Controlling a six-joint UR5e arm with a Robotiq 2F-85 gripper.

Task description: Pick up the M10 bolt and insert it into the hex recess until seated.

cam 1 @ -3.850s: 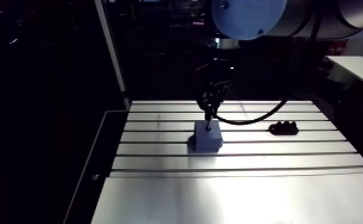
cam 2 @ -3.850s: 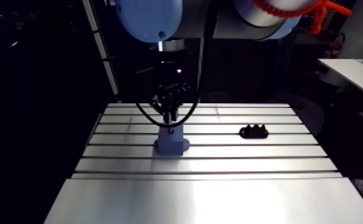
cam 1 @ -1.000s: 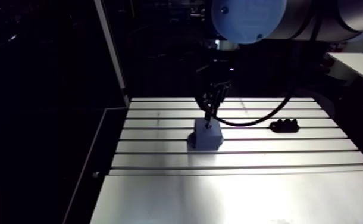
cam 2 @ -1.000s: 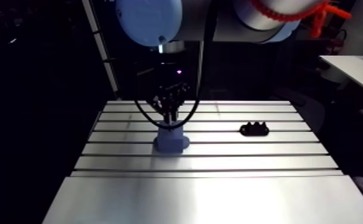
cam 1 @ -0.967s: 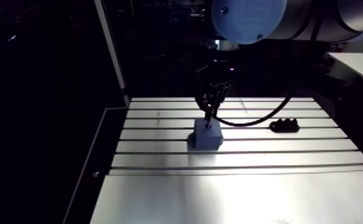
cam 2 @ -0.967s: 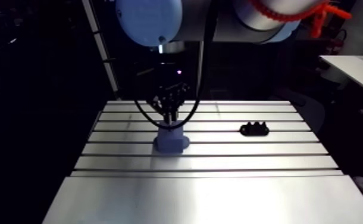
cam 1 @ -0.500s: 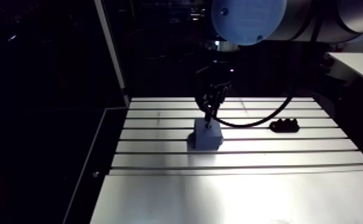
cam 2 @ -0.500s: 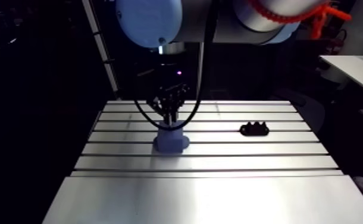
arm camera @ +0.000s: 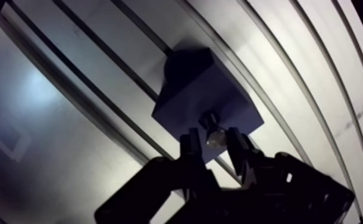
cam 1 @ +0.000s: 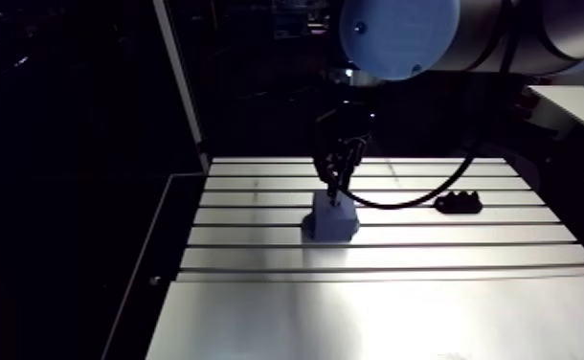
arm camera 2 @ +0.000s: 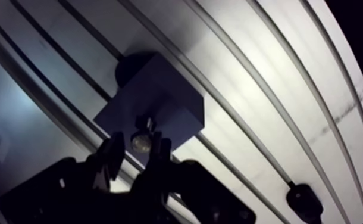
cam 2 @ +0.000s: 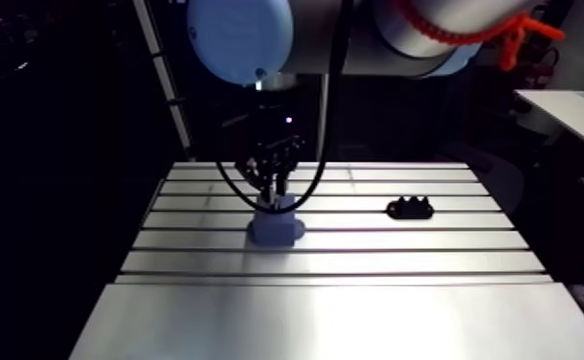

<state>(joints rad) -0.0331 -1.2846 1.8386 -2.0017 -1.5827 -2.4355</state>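
A blue-grey block [arm camera: 202, 98] stands on the slotted aluminium table [cam 1: 372, 258], with the hex recess in its top face. The M10 bolt [arm camera: 212, 130] hangs upright over that recess, its lower end at or just inside the opening; how deep it sits is hidden. My gripper [arm camera: 214, 146] is directly above the block, slightly open around the bolt's upper part, with one dark finger on each side of it. In the arm view the gripper [cam 2: 273, 187] comes straight down onto the block [cam 2: 276, 230].
A small black holder [cam 1: 457, 202] with bumps on top lies on the table to the right of the block, also seen as a dark piece [arm camera 2: 303, 201] beside the gripper. T-slots run across the table [cam 2: 353, 251]; a smooth plate forms its front part.
The picture has shifted slightly with the arm. The gripper stays over the block with the bolt; no clear movement of the bolt or the block shows.
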